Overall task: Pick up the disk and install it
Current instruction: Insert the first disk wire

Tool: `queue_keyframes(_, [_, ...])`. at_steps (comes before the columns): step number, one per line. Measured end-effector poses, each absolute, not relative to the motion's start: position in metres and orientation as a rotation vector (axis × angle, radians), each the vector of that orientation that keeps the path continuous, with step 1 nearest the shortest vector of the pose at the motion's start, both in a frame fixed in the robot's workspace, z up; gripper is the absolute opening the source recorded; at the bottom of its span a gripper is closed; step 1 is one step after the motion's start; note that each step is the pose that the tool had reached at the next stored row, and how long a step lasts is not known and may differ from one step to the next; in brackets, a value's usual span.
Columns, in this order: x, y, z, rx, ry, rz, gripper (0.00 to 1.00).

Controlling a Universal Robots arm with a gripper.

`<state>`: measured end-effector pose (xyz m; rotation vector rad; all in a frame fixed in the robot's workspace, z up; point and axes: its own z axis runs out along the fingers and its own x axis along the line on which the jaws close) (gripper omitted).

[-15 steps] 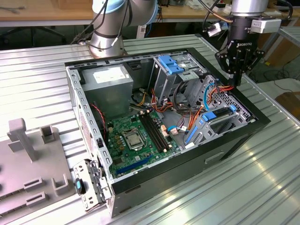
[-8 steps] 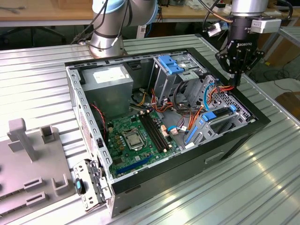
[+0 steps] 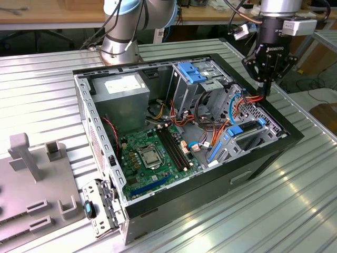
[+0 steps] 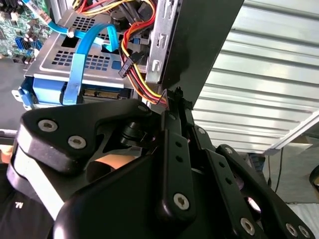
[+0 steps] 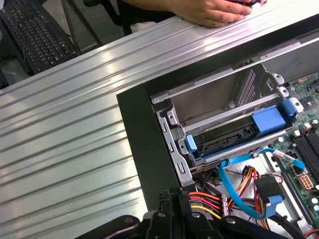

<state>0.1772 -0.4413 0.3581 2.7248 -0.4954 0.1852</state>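
Open black computer case (image 3: 253, 158) lies on its side on the ribbed metal worktop (image 3: 42, 95). Inside: green motherboard (image 3: 152, 158) on the floor of the case; grey power-supply box (image 3: 124, 89) in the corner toward the exterior view's left; metal cage with blue tab (image 3: 190, 73) beside it. Blue ribbon cable (image 5: 224, 184) loops near red, yellow and orange wires (image 4: 139, 84). Grey fixture plate (image 3: 31, 179) sits on the worktop, apart from the case. Keyboard (image 5: 35, 35) lies beyond the worktop edge.
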Motion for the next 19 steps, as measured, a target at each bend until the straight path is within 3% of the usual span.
queue_keyframes(19, [0.1749,-0.4412,0.3581,2.625,-0.847,0.115,0.16])
